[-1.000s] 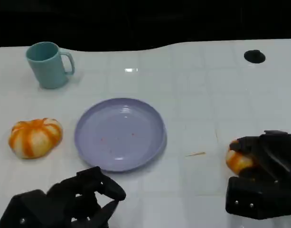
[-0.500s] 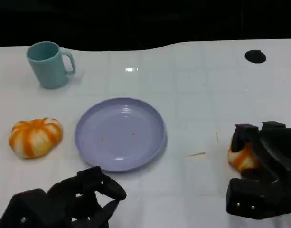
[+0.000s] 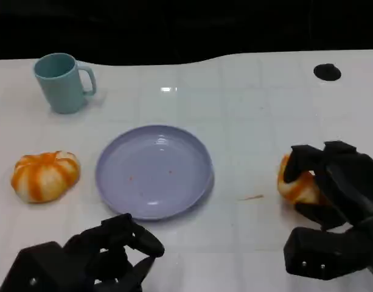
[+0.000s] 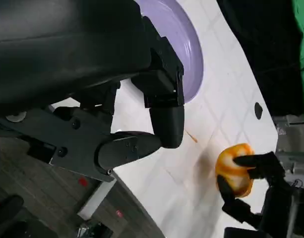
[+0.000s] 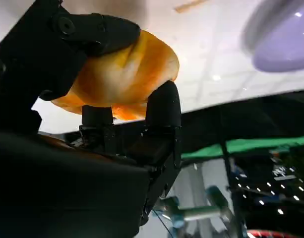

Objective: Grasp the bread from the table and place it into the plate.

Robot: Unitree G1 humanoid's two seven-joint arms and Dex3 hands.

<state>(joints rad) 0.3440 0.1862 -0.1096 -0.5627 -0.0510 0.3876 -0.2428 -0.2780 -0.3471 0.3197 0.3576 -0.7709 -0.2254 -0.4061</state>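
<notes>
Fingers [image 3: 308, 159] of the right hand [image 3: 330, 182] wrap an orange-and-white bread [image 3: 294, 186], thumb and fingers on opposite sides in the right wrist view; grip looks secure. Bread sits at about 3 o'clock from the plate [image 3: 153, 171], well apart, apparently just off the table [image 3: 247, 115].

Advice: carry toward 9 o'clock, clear the plate's raised rim, lower over the centre before letting go, no squeezing harder.

Left hand [image 3: 95, 258] rests at 6 o'clock of the plate, fingers curled on nothing. Second bun [image 3: 45, 176] at 9 o'clock; teal mug [image 3: 61, 82] at 11 o'clock; small stick [image 3: 251, 197] between plate and bread.
</notes>
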